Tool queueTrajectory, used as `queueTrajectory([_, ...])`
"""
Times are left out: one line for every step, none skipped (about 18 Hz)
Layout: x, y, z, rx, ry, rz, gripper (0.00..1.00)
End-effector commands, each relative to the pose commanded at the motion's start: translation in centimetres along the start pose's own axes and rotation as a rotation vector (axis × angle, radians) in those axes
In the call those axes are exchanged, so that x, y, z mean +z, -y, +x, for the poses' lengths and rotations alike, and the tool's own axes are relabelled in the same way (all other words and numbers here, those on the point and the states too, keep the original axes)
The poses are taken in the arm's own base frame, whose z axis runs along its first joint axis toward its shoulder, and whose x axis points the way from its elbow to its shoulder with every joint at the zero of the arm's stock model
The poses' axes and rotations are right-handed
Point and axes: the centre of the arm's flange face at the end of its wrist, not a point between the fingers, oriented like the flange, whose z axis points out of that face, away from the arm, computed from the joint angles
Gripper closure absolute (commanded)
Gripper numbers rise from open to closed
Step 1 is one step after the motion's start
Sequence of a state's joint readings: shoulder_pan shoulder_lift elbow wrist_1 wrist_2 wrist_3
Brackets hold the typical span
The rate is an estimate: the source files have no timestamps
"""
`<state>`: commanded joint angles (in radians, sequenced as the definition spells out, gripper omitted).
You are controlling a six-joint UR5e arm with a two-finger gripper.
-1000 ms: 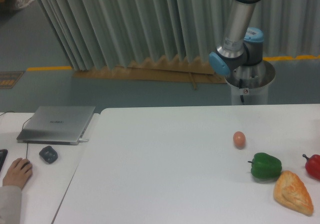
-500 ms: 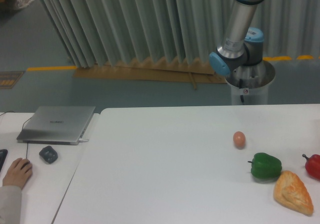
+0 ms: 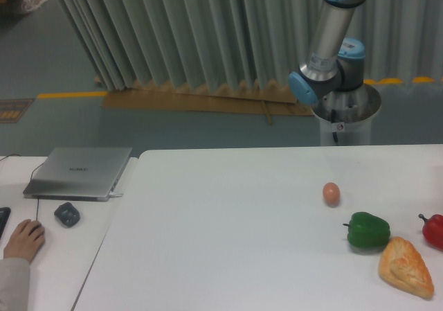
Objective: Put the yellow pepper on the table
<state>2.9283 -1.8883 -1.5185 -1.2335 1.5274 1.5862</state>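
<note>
The yellow pepper is out of view. The white table [image 3: 228,228] fills the lower part of the camera view. Only the arm's base and lower links [image 3: 331,44] show behind the table's far edge; the arm runs out of the top of the frame. The gripper is out of view.
On the table's right side lie a brown egg [image 3: 331,193], a green pepper [image 3: 367,230], a red pepper [image 3: 434,230] at the right edge and a bread piece [image 3: 405,267]. The adjoining desk at left holds a grey laptop [image 3: 79,172], a mouse [image 3: 67,214] and a person's hand [image 3: 23,240].
The arm's upper link has shifted slightly. The things on the table have not moved.
</note>
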Motion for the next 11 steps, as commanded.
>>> queueTrajectory([0.3, -0.3, 0.1, -0.163, 0.022, -0.002, 0.0])
queueTrajectory([0.5, -0.2, -0.1, -0.283, 0.026, -0.008, 0.0])
queueTrajectory([1.0, -0.5, -0.1, -0.297, 0.019, -0.039, 0.0])
queueTrajectory([1.2, -0.7, -0.2, -0.308, 0.022, -0.079, 0.0])
queueTrajectory([2.1, -0.2, -0.1, -0.345, 0.015, -0.088, 0.0])
queueTrajectory([1.8, -0.3, -0.3, -0.429, 0.028, -0.09, 0.0])
queueTrajectory([1.5, -0.4, -0.7, -0.499, 0.047, -0.087, 0.0])
queueTrajectory([1.4, -0.6, -1.0, -0.511, 0.061, -0.096, 0.0])
queueTrajectory([1.0, -0.9, -0.9, -0.485, 0.068, -0.111, 0.0])
queueTrajectory([0.7, -0.9, -0.7, -0.452, 0.069, -0.127, 0.0])
queueTrajectory([1.2, -0.9, -0.6, -0.445, 0.06, -0.137, 0.0])
